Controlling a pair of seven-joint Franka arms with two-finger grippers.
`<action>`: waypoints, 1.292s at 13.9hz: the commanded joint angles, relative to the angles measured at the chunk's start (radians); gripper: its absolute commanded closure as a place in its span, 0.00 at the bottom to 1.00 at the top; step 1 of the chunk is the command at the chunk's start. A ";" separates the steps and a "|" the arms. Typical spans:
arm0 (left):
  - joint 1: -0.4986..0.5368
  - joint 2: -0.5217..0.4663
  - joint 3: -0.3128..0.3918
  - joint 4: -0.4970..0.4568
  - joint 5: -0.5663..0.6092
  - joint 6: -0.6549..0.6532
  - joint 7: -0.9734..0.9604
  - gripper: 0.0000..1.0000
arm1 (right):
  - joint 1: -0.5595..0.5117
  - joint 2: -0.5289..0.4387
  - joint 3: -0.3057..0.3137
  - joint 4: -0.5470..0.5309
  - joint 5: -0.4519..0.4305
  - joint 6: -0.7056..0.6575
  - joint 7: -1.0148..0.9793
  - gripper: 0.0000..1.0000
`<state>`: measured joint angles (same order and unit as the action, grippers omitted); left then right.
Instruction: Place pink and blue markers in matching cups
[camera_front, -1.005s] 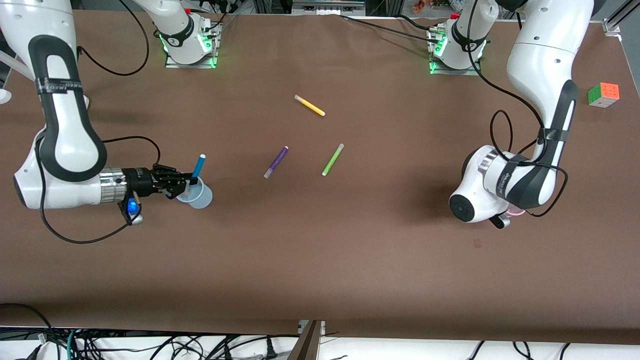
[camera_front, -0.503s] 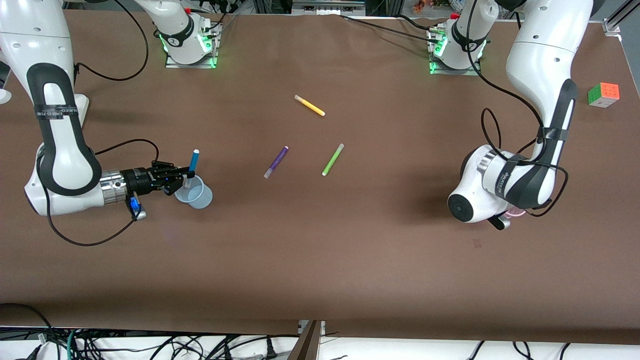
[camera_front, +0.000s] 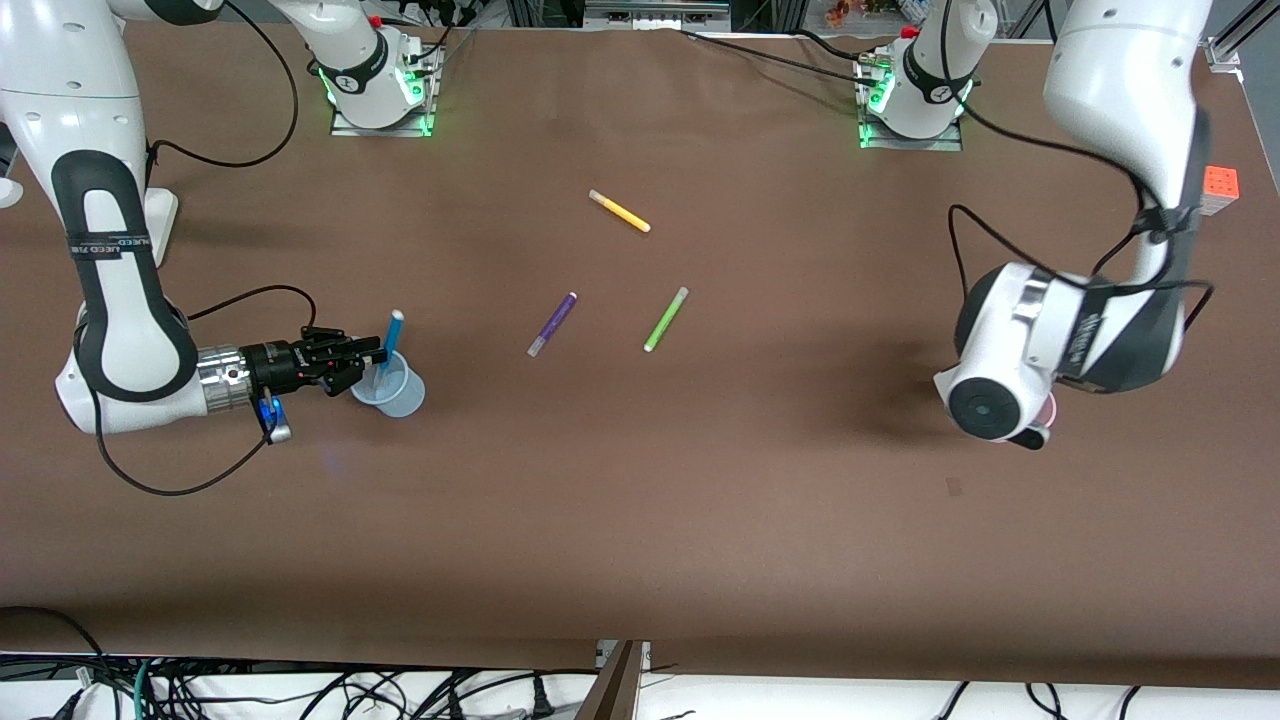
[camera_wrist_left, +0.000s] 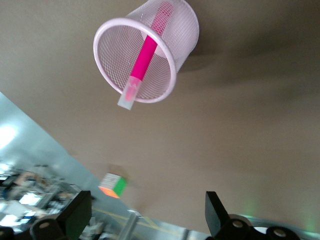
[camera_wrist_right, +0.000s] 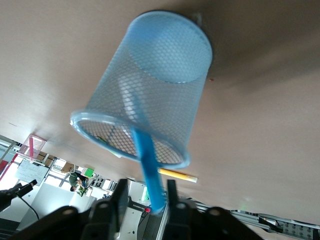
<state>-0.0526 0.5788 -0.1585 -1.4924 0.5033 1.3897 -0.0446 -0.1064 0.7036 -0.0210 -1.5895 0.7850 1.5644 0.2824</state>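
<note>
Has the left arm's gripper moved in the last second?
Yes. The left gripper has lifted off the pink cup, where the pink marker stands, and its wrist has shifted toward the table's end by the puzzle cube.

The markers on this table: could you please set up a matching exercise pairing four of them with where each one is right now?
Things:
1. pink marker
2. blue marker
3. yellow marker
4. green marker

Places:
A. lying on the table, nearest the robots' bases
B. standing in the pink mesh cup, free of any end effector
C. lying on the table beside the purple marker
D. in the blue mesh cup, gripped by the right end effector

Pairs: 1-B, 2-D, 3-A, 4-C
</note>
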 joint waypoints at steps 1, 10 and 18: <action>0.028 -0.088 -0.007 -0.016 -0.135 0.017 -0.141 0.00 | -0.019 0.013 0.015 0.060 0.028 -0.052 -0.003 0.40; 0.039 -0.437 0.037 -0.028 -0.431 0.294 -0.226 0.00 | -0.016 -0.114 0.016 0.385 -0.166 -0.312 0.043 0.40; 0.045 -0.726 0.119 -0.352 -0.470 0.379 0.008 0.00 | 0.020 -0.418 0.029 0.430 -0.563 -0.431 -0.029 0.00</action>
<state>-0.0061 -0.0784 -0.0397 -1.7648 0.0532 1.7327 -0.0500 -0.1136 0.3390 -0.0018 -1.1412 0.3315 1.1574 0.2972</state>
